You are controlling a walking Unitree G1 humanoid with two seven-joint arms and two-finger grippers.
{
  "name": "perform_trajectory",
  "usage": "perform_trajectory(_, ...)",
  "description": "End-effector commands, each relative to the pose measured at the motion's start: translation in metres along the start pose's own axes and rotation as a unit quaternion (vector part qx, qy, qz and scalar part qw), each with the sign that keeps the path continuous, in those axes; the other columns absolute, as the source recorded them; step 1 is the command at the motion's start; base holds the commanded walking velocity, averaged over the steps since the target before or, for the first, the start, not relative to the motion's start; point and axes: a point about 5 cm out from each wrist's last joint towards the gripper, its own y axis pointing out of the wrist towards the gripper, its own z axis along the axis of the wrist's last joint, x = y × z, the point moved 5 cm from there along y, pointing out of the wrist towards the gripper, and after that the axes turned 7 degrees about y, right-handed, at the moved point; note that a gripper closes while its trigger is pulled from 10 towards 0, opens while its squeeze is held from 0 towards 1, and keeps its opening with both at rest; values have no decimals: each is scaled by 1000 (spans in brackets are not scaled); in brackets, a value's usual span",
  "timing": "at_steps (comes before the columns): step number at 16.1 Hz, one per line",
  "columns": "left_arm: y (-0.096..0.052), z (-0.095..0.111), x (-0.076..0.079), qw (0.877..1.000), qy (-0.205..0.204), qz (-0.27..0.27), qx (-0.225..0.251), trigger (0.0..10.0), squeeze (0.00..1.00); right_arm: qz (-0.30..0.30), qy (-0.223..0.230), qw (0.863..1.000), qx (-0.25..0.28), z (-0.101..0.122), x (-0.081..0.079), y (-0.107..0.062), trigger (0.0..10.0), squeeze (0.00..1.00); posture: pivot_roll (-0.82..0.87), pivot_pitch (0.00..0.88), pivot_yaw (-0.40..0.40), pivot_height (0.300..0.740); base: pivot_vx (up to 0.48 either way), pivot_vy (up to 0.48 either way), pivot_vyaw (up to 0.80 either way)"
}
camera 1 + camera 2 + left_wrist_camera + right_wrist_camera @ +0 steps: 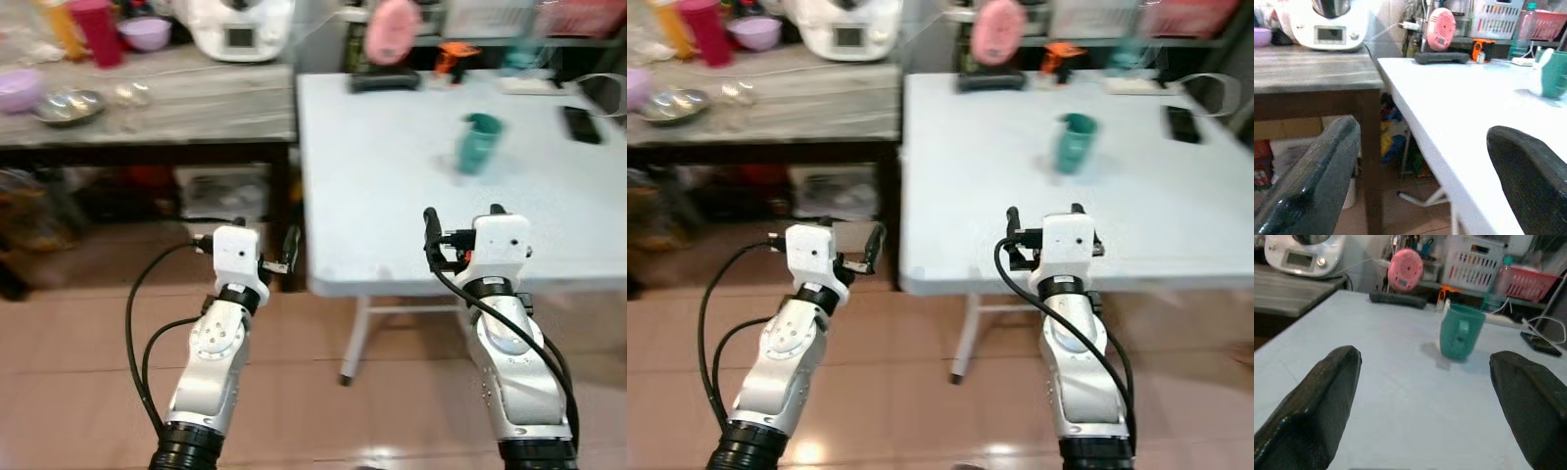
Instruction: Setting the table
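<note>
We see a teal cup [478, 143] standing upright on the pale blue table [392, 196], out at about one o'clock from us and well past the near edge. The right gripper [460, 227] hovers over that near edge with its fingers [1317, 401] spread wide apart and nothing between them; in its wrist view the cup sits between the two fingertips, well beyond them. The left gripper [284, 257] hangs off the table's corner at about eleven o'clock, above the tiled floor [88, 333], fingers [1312, 181] likewise apart and empty. To the left stands a grey wooden side table [196, 108] carrying a white kitchen appliance [240, 24], a metal bowl [67, 106] and a purple bowl [145, 32] (the head views are somewhat blurred). At the table's far edge, around twelve o'clock, a pink round object [392, 29] stands.
</note>
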Motion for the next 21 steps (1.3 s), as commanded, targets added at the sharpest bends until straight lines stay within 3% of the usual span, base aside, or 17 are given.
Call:
perform_trajectory(1,-1,0,-7,1000,6,8,-3,10000,0,8,5,1000,6,3,-7,0,10000,0,-190,123,23,740,0,-480,0)
perform_trajectory(6,0,-2,-7,1000,6,8,-5,10000,0,1,3,1000,6,2,-3,1,10000,0,-194,121,21,740,0,-480,0)
perform_trajectory(10,1,0,-8,1000,-5,12,0,10000,0,-6,1,1000,10,2,-2,3,10000,0,-190,103,21,740,0,0,0)
perform_trajectory(16,0,9,4,999,-27,-29,28,10000,0,-7,2,1000,7,1,-2,4,10000,0,-193,98,16,740,0,0,0)
perform_trajectory(21,1,11,12,997,-41,-50,36,10000,0,0,-13,1000,12,2,-3,4,10000,0,-206,99,16,740,324,0,-103)
